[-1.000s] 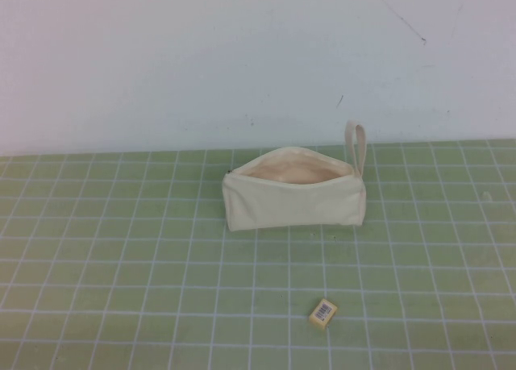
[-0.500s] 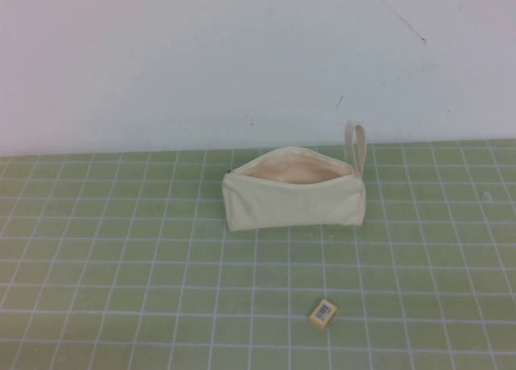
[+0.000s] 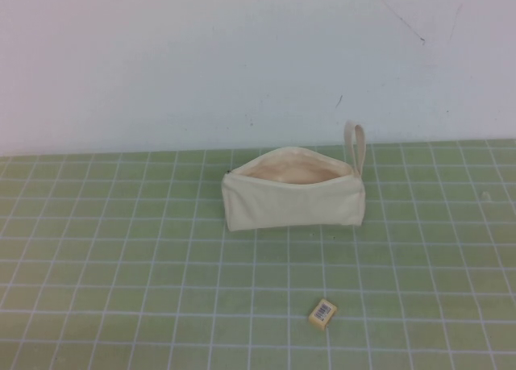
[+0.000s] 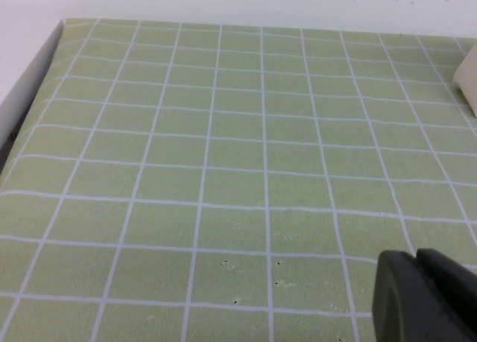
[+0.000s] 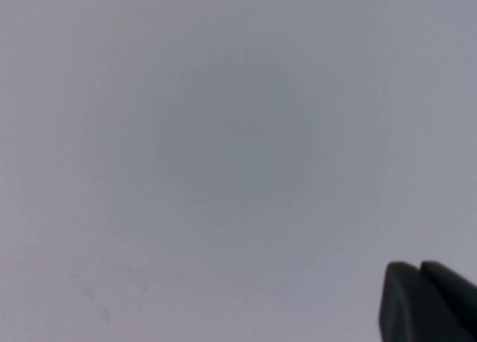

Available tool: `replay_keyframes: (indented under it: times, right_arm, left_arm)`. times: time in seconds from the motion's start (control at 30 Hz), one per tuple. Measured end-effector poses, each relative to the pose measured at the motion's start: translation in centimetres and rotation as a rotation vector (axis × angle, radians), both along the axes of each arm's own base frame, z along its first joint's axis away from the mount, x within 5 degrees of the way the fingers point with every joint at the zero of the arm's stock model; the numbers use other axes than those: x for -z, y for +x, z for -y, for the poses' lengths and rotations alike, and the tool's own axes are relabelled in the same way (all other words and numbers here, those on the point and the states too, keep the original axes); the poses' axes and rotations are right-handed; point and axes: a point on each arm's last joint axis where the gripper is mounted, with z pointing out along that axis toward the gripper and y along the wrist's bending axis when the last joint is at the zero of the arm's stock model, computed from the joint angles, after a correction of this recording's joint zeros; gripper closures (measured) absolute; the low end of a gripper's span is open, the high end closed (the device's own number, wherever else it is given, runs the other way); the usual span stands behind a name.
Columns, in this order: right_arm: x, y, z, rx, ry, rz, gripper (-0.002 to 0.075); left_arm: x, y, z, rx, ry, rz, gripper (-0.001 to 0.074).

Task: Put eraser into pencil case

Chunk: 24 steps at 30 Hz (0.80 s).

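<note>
Lying eraser [image 3: 323, 313], away from both hands [image 4: 425, 297] [image 5: 428, 301]

Both pincers [image 4: 417, 282] [image 5: 421, 290] edge-cropped.

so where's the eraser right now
In the high view the eraser lies flat on the green grid mat, near the front edge and slightly right of centre, apart from and in front of the open pencil case.
</note>
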Motion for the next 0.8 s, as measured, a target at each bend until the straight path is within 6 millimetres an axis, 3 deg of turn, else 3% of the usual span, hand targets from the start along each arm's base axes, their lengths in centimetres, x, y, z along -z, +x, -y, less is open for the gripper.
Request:
replay_keyframes:
  times: [0.1, 0.17, 0.33, 0.6, 0.8]
  right_arm:
    - [-2.5, 1.1, -0.1, -0.006, -0.037, -0.237, 0.0727]
    - [-3.4, 2.8, -0.1, -0.008, -0.096, -0.432, 0.0727]
    - [-3.3, 7.1, -0.4, -0.095, -0.192, -0.824, 0.0727]
    - [1.8, 16.0, -2.0, -0.413, -0.188, -1.187, 0.0727]
    - [7.2, 21.7, -5.9, -0.626, -0.264, -1.309, 0.0727]
  left_arm:
    - [0.0, 0.0, 0.0, 0.0, 0.0, 0.0, 0.0736]
    - [0.0, 0.0, 0.0, 0.0, 0.0, 0.0, 0.0736]
    - [0.0, 0.0, 0.0, 0.0, 0.0, 0.0, 0.0736]
    - [0.0, 0.0, 0.0, 0.0, 0.0, 0.0, 0.0736]
    - [0.0, 0.0, 0.0, 0.0, 0.0, 0.0, 0.0736]
